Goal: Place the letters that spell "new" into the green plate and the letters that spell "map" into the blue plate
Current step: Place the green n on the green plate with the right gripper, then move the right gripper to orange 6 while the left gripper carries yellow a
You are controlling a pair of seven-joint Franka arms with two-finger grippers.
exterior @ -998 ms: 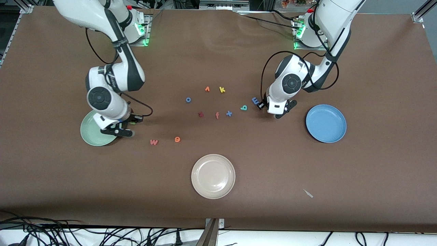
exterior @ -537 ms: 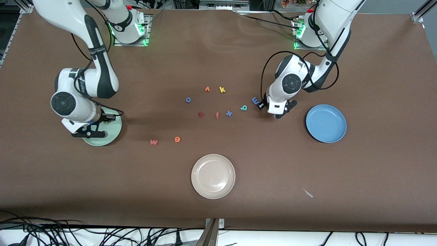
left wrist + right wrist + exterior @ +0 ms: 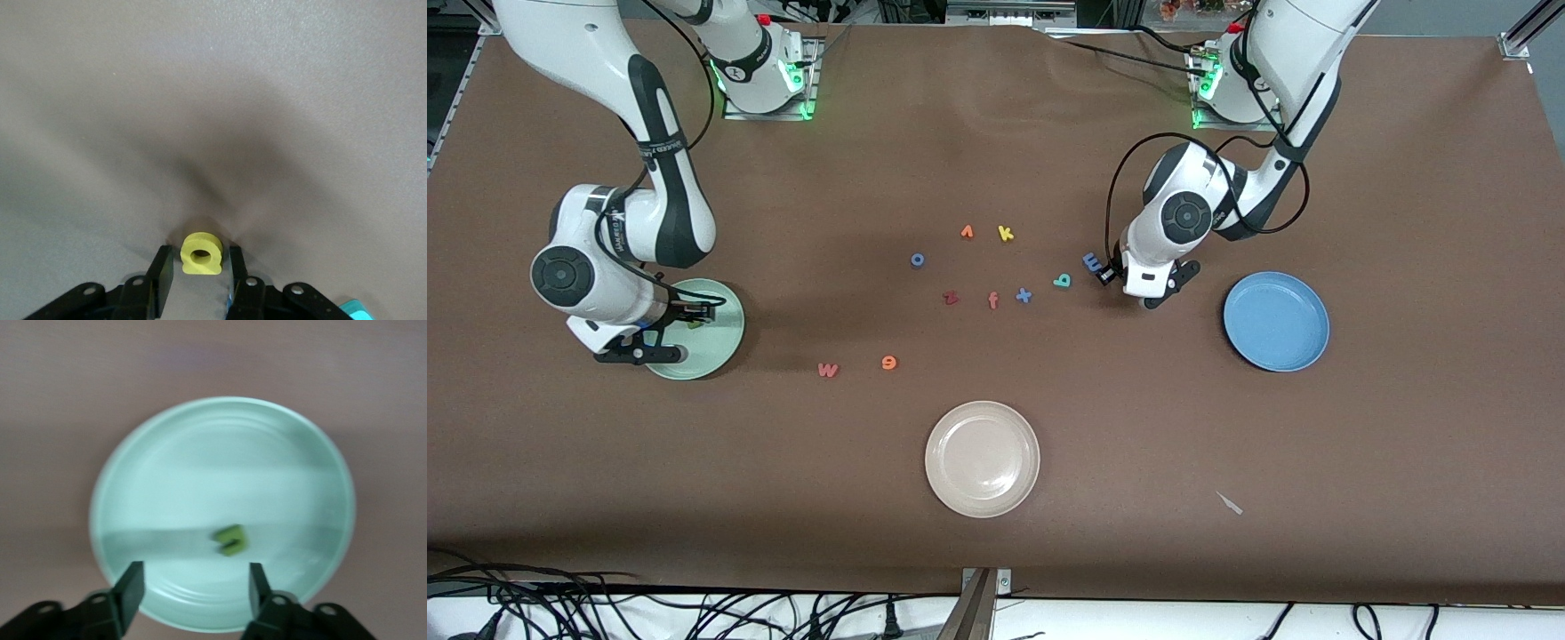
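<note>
Letters for "new" and "map": one of six plated, one more between open fingers.
Olive-green n lies in the green plate at the right arm's end of the surface; right end effector hovers over it with fingers apart and empty, apparently just after dropping it. Pinkish-red w and orange e lie on the surface, between that plate and the cream-white plate. Left end effector is low at the surface, open around the yellow p, likely for lifting to the blue plate, which is empty. Blue m and teal a lie just beside it. Distractors k, x, f, z sit mid-surface.
</note>
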